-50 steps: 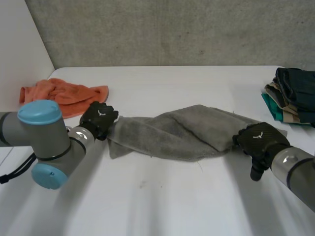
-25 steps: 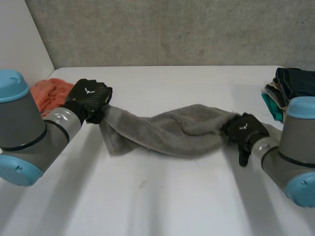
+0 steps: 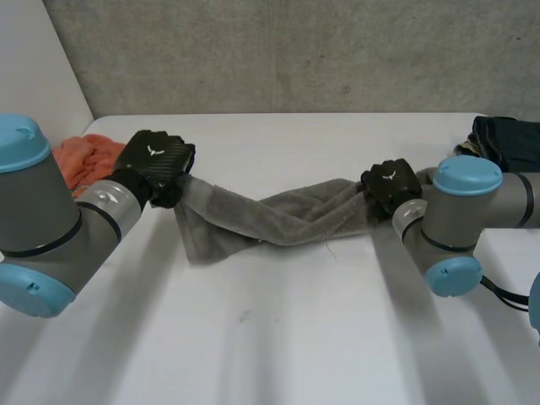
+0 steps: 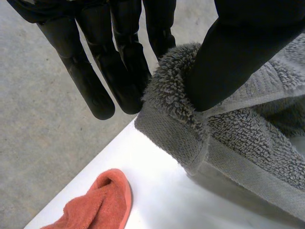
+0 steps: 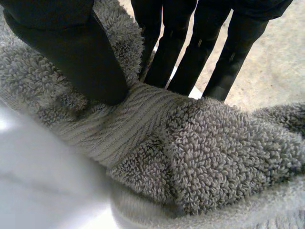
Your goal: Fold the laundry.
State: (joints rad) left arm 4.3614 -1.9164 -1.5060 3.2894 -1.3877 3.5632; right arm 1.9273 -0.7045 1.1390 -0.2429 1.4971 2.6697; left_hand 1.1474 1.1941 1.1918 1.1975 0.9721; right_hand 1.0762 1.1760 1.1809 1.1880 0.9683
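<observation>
Head view has the grey towel (image 3: 278, 221) strung across the white table (image 3: 278, 337), twisted like a rope between the two hands. At the towel's left end the left hand (image 3: 156, 164) is pinching a corner between thumb and fingers. The right hand (image 3: 390, 187) is clamped on the towel short of its right end, thumb pressed into the woven band. My take: to do this step well, both pinches should hold tight while the hands pull apart evenly and undo that twist, so it lays flat before any fold. Count: one grey towel, one orange cloth (image 3: 80, 160) beyond the towel's left end, one pile of dark clothes (image 3: 506, 139) past its right end, two hands.
</observation>
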